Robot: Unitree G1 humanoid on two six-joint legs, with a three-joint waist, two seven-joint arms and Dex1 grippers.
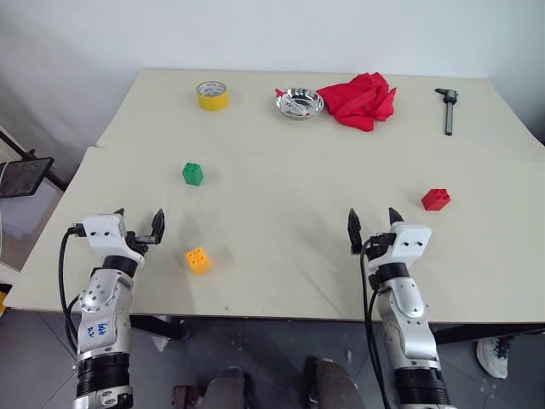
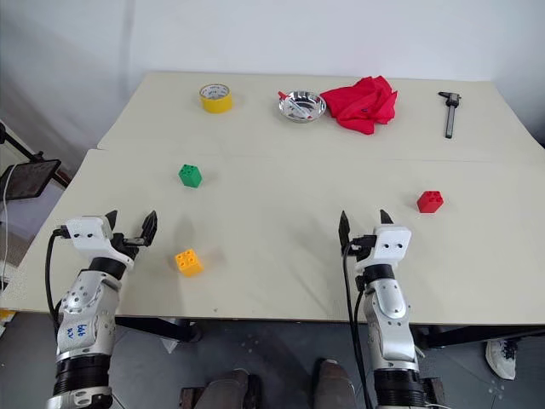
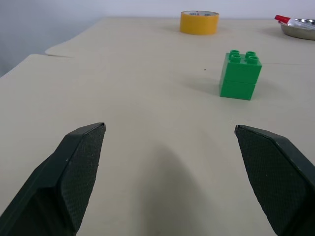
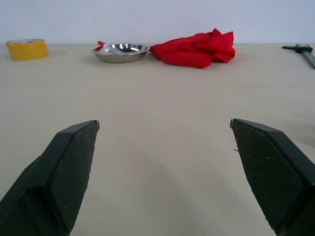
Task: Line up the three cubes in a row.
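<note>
we are holding the left gripper [image 1: 139, 223] and right gripper [image 1: 373, 223] wide open and empty, cubes scattered: orange cube [image 1: 198, 260] nearest left, green cube [image 1: 192, 173] beyond, red cube [image 1: 436, 198] far right, so we are judging a square grasp across orange's flat sides best.

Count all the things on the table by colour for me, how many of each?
Red: 2, the red cube and the red cloth
Yellow: 2, the orange-yellow cube and the yellow tape roll
Green: 1, the green cube
Silver: 1, the metal dish
Dark grey: 1, the caliper
Total: 7
</note>
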